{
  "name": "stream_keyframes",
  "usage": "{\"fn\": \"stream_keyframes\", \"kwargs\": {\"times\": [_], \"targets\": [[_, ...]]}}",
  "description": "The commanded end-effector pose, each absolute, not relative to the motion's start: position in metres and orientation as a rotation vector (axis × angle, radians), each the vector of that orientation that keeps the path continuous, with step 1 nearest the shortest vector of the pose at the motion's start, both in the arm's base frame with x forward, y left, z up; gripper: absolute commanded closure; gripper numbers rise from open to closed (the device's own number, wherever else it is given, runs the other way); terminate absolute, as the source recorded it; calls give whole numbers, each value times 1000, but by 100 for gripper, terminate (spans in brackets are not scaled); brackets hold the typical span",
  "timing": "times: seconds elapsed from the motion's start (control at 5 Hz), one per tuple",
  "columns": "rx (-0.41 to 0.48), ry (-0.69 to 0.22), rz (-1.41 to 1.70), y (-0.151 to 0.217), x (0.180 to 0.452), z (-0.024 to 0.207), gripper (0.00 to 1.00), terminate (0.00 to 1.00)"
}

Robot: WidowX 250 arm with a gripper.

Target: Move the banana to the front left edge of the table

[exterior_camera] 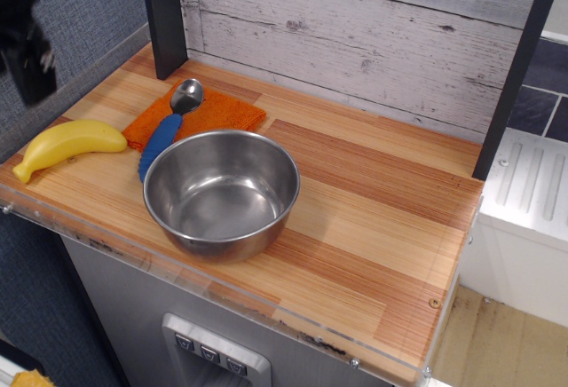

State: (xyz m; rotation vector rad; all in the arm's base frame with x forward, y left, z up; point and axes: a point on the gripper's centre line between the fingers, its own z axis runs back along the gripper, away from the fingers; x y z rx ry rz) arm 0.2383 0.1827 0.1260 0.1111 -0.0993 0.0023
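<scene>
Banana at the table's front left

We see our gripper (25, 54) blurred at the left edge, its opening impossible to judge; below it the banana (65, 144) lies free on the table (382, 227), then spoon (169, 125), cloth (213, 112), bowl (222, 193).

Pincer (27, 50) blurred, cut off at left edge.

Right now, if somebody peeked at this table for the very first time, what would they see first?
Probably the big shiny steel bowl near the front of the striped wooden table. Next, the bright yellow banana lying alone at the front left edge. Behind the bowl, a blue-handled spoon rests on an orange cloth, and the robot's dark hand blurs at the far left.
</scene>
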Motion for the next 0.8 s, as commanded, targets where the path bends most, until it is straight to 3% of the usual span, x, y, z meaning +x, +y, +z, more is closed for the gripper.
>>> {"fn": "stream_keyframes", "kwargs": {"times": [0.0, 0.4, 0.6], "targets": [[21, -48, -41, 132, 294, 132, 0, 0], [-10, -45, -111, 125, 309, 122, 0, 0], [-10, -45, -111, 125, 309, 122, 0, 100]]}}
